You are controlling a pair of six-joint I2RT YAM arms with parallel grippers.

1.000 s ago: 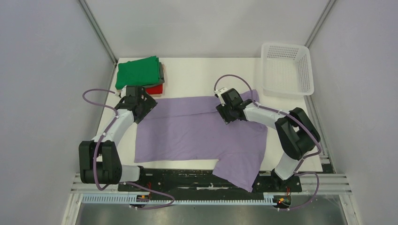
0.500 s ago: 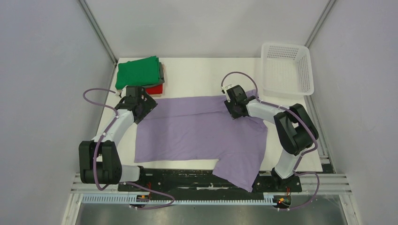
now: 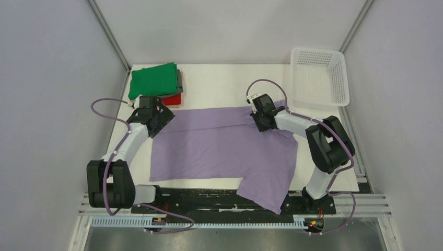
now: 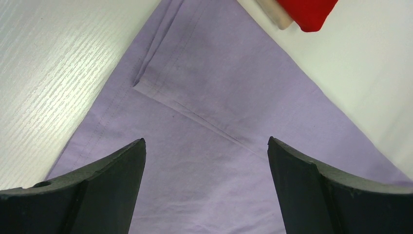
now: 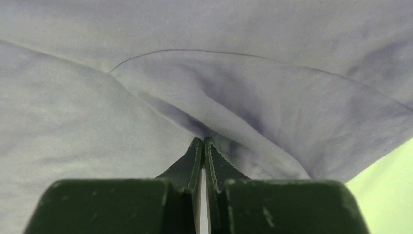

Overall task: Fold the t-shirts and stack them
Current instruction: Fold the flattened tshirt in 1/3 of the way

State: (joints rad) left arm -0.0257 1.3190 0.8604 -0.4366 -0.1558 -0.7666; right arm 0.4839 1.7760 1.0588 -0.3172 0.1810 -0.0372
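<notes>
A large lavender t-shirt (image 3: 224,149) lies spread flat across the table. My right gripper (image 3: 263,125) sits at its far right part, shut on a raised fold of the lavender cloth (image 5: 243,87); the pinch shows at the fingertips (image 5: 203,140). My left gripper (image 3: 163,125) hovers open over the shirt's far left corner, and a seam and hem (image 4: 219,87) show between its spread fingers (image 4: 205,140). At the far left stands a stack with a green t-shirt (image 3: 153,80) on top, a grey one (image 3: 180,81) and a red one (image 3: 172,99) beneath.
A white mesh basket (image 3: 317,52) stands at the far right corner. The lavender shirt's near right corner (image 3: 264,193) hangs over the table's front edge onto the black rail. A corner of the red shirt (image 4: 308,12) lies just beyond the left gripper.
My right gripper moved toward the far right over the lavender shirt, then closed on a fold of it. The left gripper stayed open and almost still.
</notes>
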